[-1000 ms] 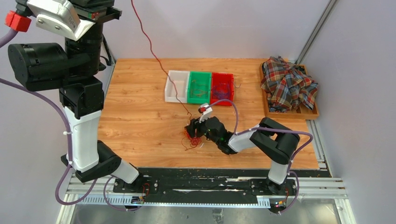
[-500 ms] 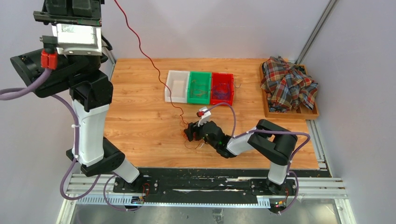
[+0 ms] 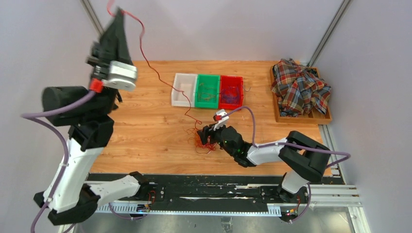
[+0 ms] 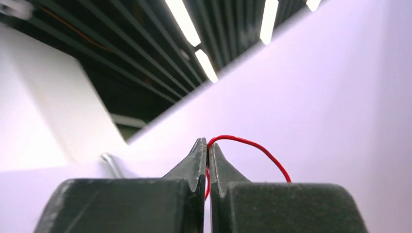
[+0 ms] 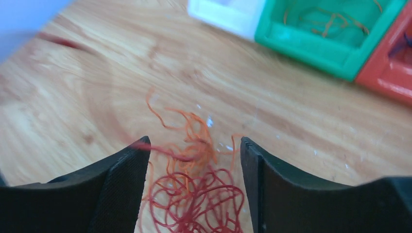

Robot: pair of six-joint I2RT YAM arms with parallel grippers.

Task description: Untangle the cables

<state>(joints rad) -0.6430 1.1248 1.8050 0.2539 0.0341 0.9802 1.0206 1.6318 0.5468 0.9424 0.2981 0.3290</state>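
A bunch of red and orange cables (image 3: 201,141) lies on the wooden table near its middle; it shows between my right fingers in the right wrist view (image 5: 194,194). My right gripper (image 3: 206,137) (image 5: 194,145) is open, low over the bunch, its fingers on either side. My left gripper (image 3: 116,17) (image 4: 208,145) is raised high at the back left and is shut on a red cable (image 4: 248,144). That cable (image 3: 155,75) runs slack from the gripper down across the table to the bunch. No purple cable shows in the bunch.
Three bins stand in a row behind the bunch: white (image 3: 183,90), green (image 3: 207,91) with orange cables inside, red (image 3: 231,91) with purple ones. A wooden tray (image 3: 324,118) with a plaid cloth (image 3: 300,87) stands at the right edge.
My left arm has swung its gripper right and lower with the red cable, which now hangs slacker. My right gripper has shifted slightly right by the bunch, and the bunch has loosened.
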